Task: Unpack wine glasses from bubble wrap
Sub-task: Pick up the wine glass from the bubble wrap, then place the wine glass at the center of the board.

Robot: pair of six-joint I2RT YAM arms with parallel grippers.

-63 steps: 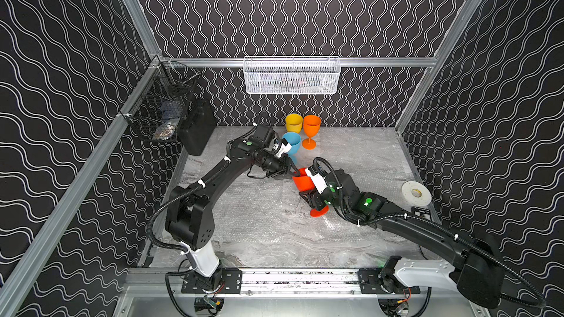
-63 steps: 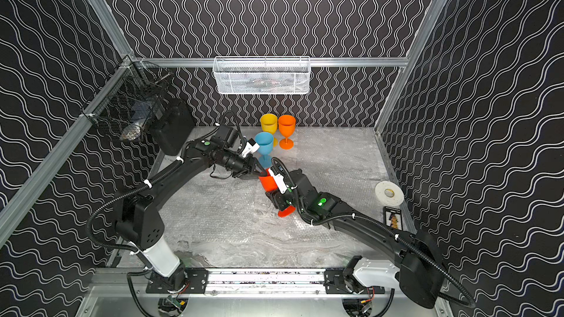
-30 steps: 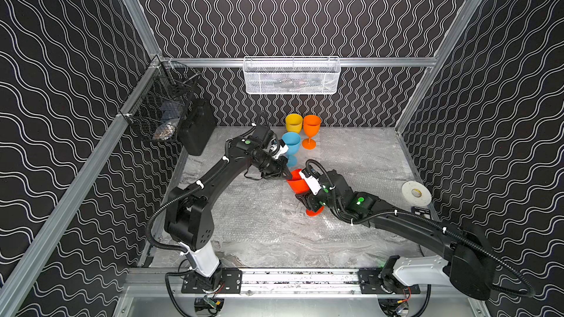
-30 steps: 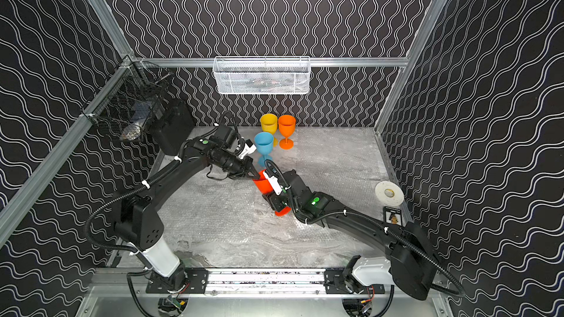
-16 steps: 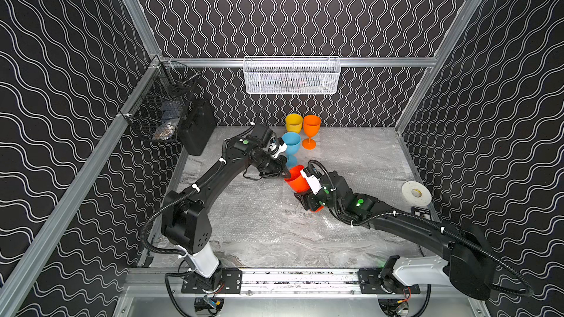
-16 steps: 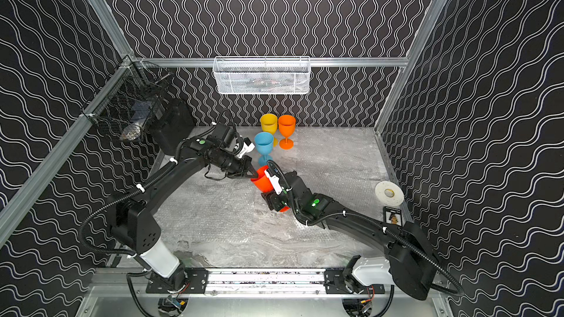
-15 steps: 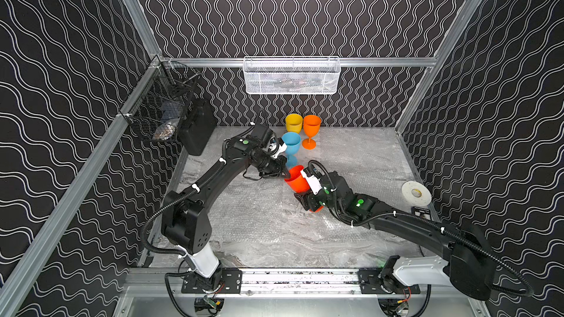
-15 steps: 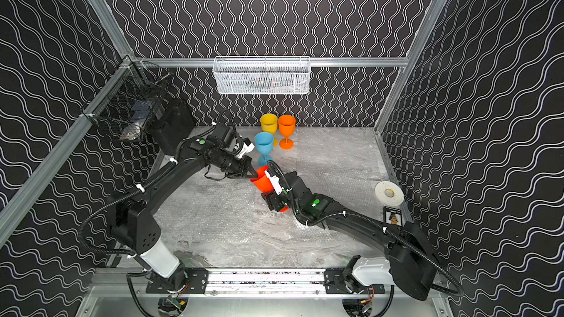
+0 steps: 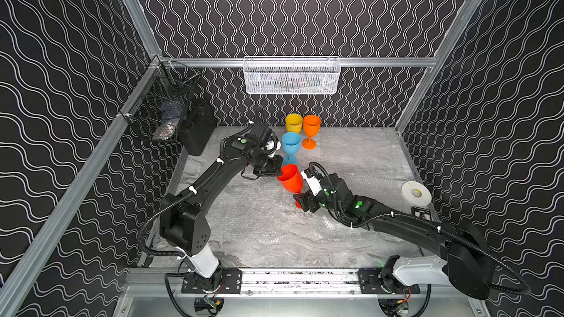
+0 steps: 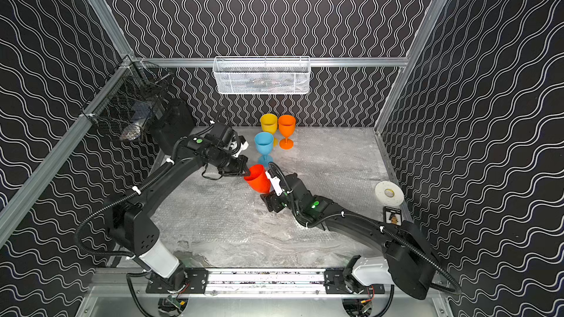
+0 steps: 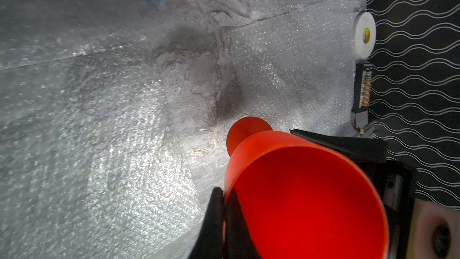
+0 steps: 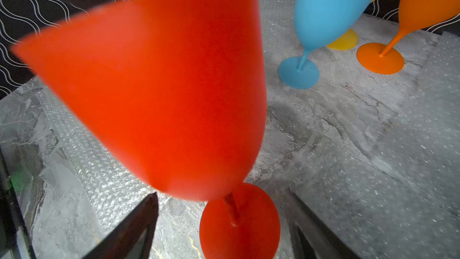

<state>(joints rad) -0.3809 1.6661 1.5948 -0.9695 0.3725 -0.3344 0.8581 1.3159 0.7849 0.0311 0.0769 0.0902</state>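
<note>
The red wine glass hangs tilted over the middle of the table. My left gripper is shut on its rim, one finger inside the bowl and one outside. My right gripper is open, its fingers standing apart on either side of the red foot without touching it. The blue glass, yellow glass and orange glass stand upright and bare at the back. Flat bubble wrap lies spread over the table.
A white tape roll and a small black card lie by the right wall. A black box leans at the back left under a black wire basket. A white mesh basket hangs on the back wall.
My right gripper's jaws have opened off the red glass's stem. The left gripper, holding the rim, has drawn the glass back and to the left and tipped it more upright.
</note>
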